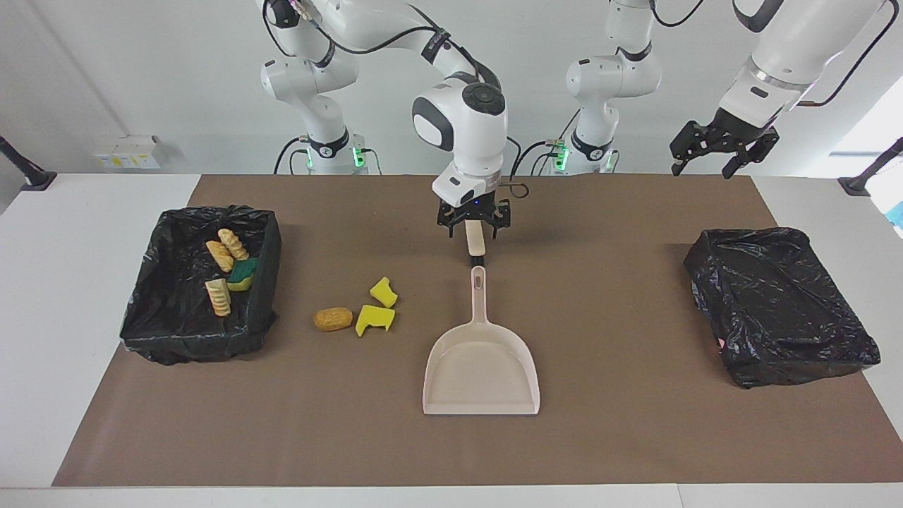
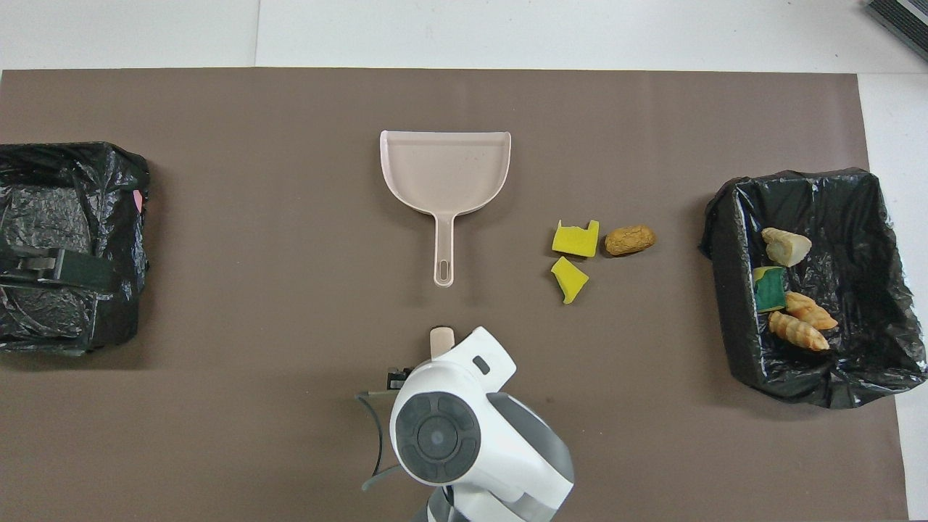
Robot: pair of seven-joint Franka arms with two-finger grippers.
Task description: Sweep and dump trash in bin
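The beige dustpan (image 1: 481, 374) (image 2: 446, 170) lies empty mid-table, its mouth turned away from the robots. My right gripper (image 1: 473, 233) hangs open above the mat, just nearer to the robots than the pan's handle, over the end of the beige brush (image 1: 477, 245) (image 2: 441, 339). Loose trash lies beside the pan toward the right arm's end: two yellow foam pieces (image 1: 383, 291) (image 1: 374, 319) and a brown nugget (image 1: 333, 319) (image 2: 629, 240). The black-lined bin (image 1: 264, 296) (image 2: 725, 304) holds three pastries and a green-and-yellow sponge (image 1: 243, 274). My left gripper (image 1: 705, 164) waits open, raised.
A second black-bagged bin (image 1: 776, 303) (image 2: 72, 210) sits at the left arm's end of the brown mat, with the left gripper above it in the overhead view. Most of the brush is hidden under the right arm's wrist.
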